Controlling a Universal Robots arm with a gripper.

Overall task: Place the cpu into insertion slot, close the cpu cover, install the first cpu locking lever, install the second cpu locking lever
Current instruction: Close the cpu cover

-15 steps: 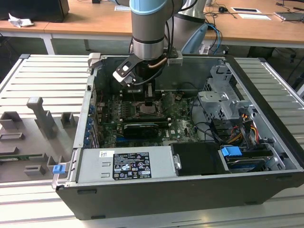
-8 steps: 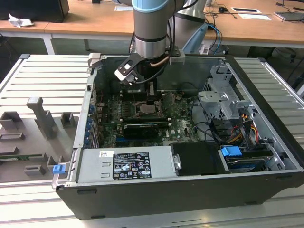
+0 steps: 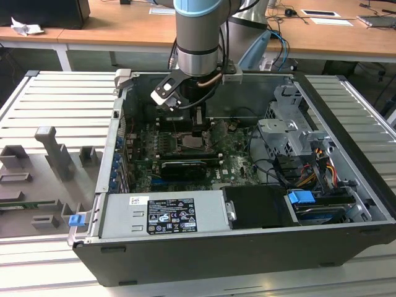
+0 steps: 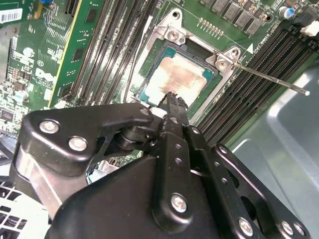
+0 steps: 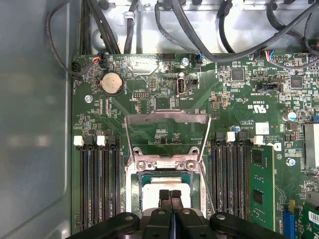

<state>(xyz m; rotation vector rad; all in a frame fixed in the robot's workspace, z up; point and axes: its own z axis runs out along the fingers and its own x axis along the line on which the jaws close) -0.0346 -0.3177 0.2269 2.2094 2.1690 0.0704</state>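
we look down on a green motherboard (image 5: 89,124). the cpu (image 5: 154,185) lies flat in the insertion slot (image 5: 131,191), with the cpu cover (image 5: 167,118) raised open on its hinge. the gripper (image 5: 170,194) is over the cpu, fingertips pressed together. black memory slots (image 5: 99,189) flank the socket. a coin cell battery (image 5: 112,83) sits near black cables (image 5: 199,22).

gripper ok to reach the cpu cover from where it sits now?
Probably yes. The cpu cover stands tipped open, with no cable or card across it. The shut gripper hangs over the chip, across from the cover's hinge, so the way to it looks free.
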